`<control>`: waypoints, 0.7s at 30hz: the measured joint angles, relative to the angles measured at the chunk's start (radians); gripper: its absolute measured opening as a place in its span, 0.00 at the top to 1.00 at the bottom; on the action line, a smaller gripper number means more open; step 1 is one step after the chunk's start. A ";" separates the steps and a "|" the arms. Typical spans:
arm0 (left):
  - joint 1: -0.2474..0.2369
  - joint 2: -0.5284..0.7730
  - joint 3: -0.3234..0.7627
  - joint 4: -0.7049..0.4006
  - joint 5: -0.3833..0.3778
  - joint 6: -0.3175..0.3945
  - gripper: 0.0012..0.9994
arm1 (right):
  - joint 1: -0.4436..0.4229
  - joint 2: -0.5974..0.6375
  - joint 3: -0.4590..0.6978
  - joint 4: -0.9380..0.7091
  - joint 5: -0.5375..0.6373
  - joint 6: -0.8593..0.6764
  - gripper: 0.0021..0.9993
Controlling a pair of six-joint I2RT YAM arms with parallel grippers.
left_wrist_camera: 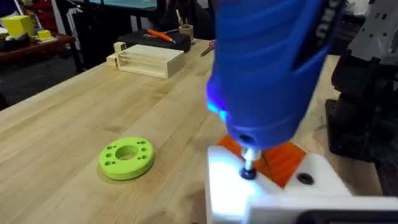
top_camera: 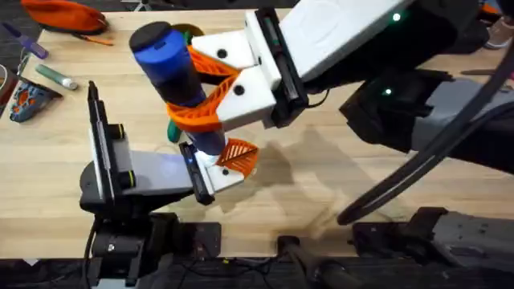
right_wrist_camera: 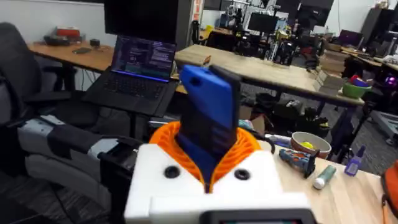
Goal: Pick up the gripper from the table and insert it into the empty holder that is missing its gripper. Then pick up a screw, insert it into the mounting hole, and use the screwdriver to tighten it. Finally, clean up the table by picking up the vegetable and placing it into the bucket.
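A green disc (left_wrist_camera: 127, 158) lies on the wooden table (top_camera: 337, 172). The right gripper (top_camera: 205, 88) pinches the blue screwdriver (top_camera: 173, 72), its tip on the white holder (left_wrist_camera: 267, 190) with the orange tip (left_wrist_camera: 286, 158). Whether the left gripper's fingers are spread, I cannot tell.

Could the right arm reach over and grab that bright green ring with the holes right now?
Probably not. The right gripper is shut on the screwdriver, whose tip sits on the white holder. The green ring lies bare on the table, but the arm would need to release the tool first.
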 joint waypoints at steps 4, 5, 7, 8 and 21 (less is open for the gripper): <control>0.000 0.000 0.000 0.000 0.000 0.000 0.99 | 0.000 0.002 0.000 0.000 0.000 0.000 0.98; 0.000 0.000 0.000 0.000 0.000 0.000 0.99 | 0.000 0.003 0.000 0.000 0.000 0.000 0.98; 0.000 0.000 0.000 0.000 0.000 0.000 0.99 | 0.000 0.003 0.000 0.000 0.000 0.000 0.98; 0.000 0.000 0.000 0.000 0.000 0.000 0.99 | 0.000 0.003 0.000 0.000 0.000 0.000 0.98; 0.000 0.000 0.000 0.000 0.000 -0.003 0.99 | 0.000 0.033 0.014 0.006 0.000 0.001 0.98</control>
